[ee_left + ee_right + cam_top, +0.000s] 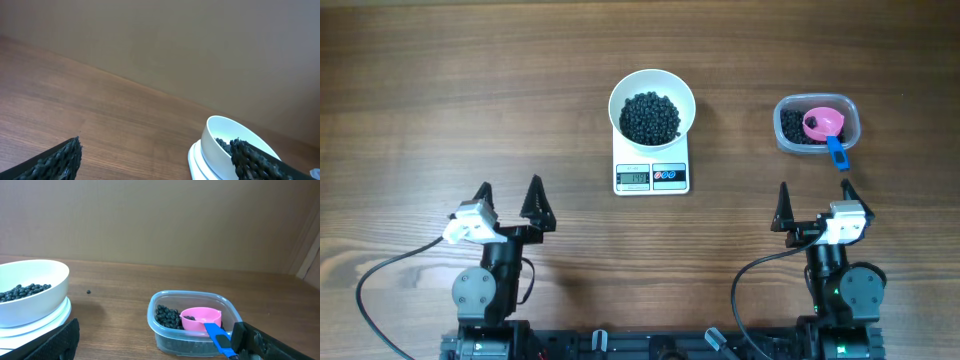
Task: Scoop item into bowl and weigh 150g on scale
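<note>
The left gripper (509, 187) and right gripper (815, 189) sit low by the near edge, jaws spread wide and empty, probably parked so nothing presses on the scale. Just ahead of the right gripper, a clear plastic tub (783, 112) holds some black beans (791, 126) and the pink scoop (823, 122), its blue handle (837, 153) pointing back toward the fingers. Farther ahead, between both grippers, the white bowl (617, 100), heaped with beans, rests on the digital scale (651, 165). Its reading is too small to tell.
</note>
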Controlling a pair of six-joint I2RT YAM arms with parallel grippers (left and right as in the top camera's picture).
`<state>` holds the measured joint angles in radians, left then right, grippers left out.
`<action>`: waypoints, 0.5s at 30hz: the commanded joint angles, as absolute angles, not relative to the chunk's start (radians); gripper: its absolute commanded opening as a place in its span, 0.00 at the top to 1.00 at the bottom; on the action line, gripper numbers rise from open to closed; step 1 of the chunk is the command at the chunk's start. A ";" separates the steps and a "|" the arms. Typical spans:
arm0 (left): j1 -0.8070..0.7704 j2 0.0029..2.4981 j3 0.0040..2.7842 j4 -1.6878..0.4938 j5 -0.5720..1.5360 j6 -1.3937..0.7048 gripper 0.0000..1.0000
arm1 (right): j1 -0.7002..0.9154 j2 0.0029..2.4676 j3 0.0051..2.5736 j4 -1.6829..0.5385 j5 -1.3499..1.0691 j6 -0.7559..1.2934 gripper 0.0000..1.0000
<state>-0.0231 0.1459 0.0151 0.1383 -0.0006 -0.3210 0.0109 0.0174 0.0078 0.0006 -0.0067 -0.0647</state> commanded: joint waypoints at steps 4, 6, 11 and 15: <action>-0.013 0.049 0.006 0.084 0.011 -0.326 0.00 | 0.015 0.004 0.005 0.003 -0.019 -0.052 0.00; -0.013 0.014 0.006 0.052 0.011 -0.326 0.00 | 0.015 0.004 0.005 0.003 -0.019 -0.052 0.00; -0.013 0.003 0.006 0.025 0.011 -0.326 0.00 | 0.015 0.004 0.005 0.003 -0.019 -0.052 0.00; -0.013 0.003 0.006 -0.011 0.011 -0.326 0.00 | 0.015 0.004 0.005 0.003 -0.019 -0.052 0.00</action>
